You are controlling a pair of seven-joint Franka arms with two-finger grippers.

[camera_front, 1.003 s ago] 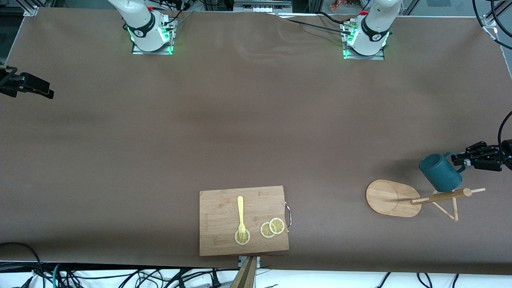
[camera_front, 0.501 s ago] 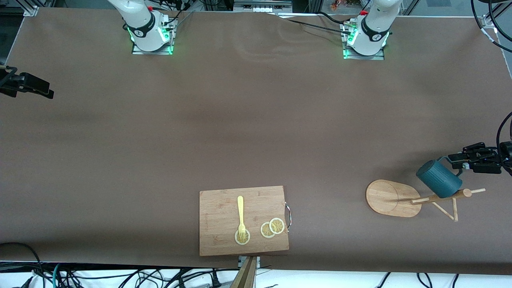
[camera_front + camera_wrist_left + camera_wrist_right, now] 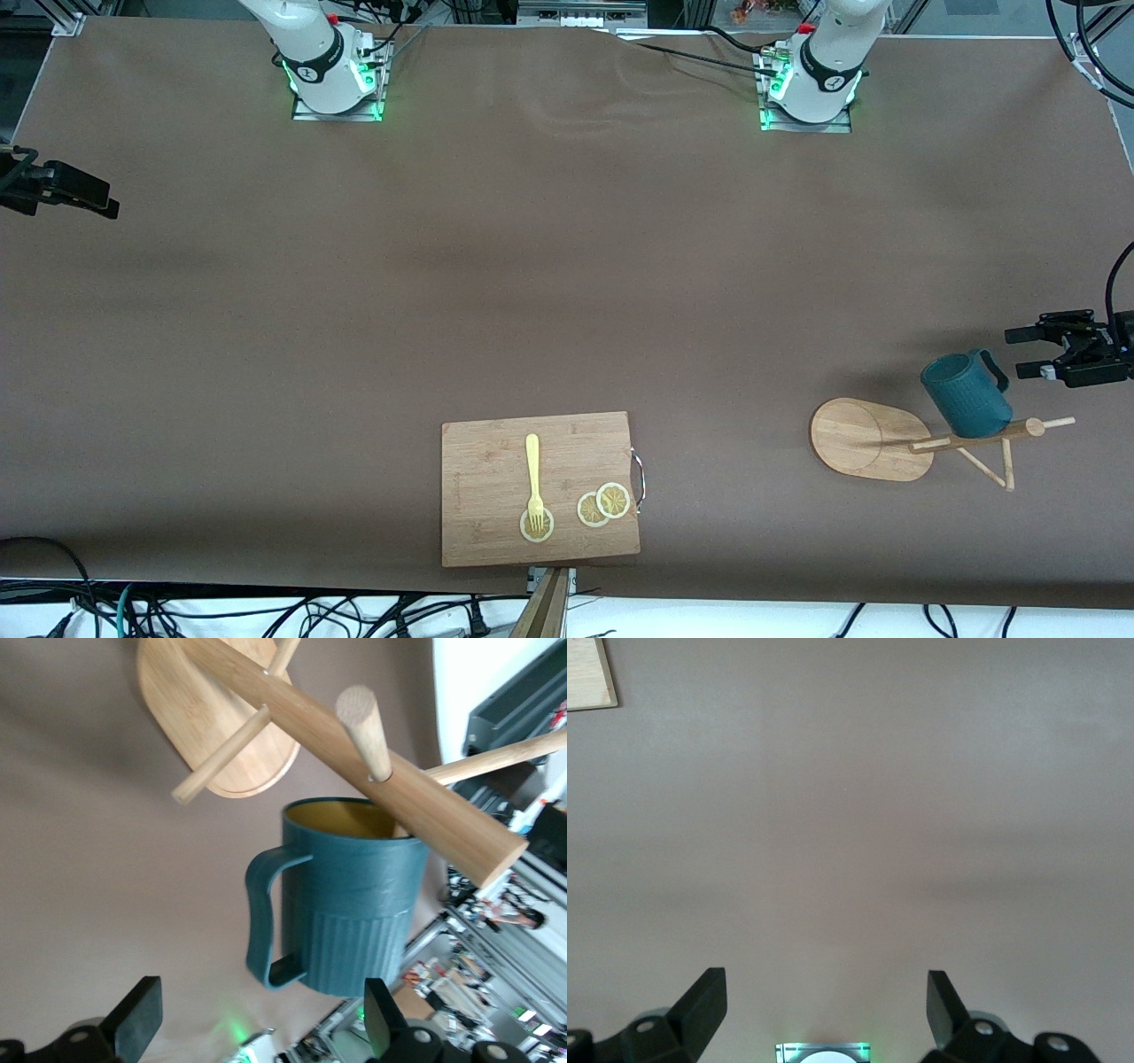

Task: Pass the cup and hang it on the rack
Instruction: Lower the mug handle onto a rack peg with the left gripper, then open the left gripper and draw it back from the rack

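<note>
Front view shows the left end effector (image 3: 1033, 353) wide open and empty beside the cup (image 3: 966, 395), which hangs on the rack (image 3: 873, 439) near the table's left-arm end. I'd back straight out, avoiding the handle. Right end effector (image 3: 824, 1014), open too, waits. Cutting board (image 3: 496, 470) sits well apart.

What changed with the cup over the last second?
The left end effector let go of the cup: its fingers opened and it backed off toward the table's edge. The cup swung, then settled tilted on the rack, no longer held. The right end effector, open, and the board with fork and lemon slices stayed as they were.
</note>
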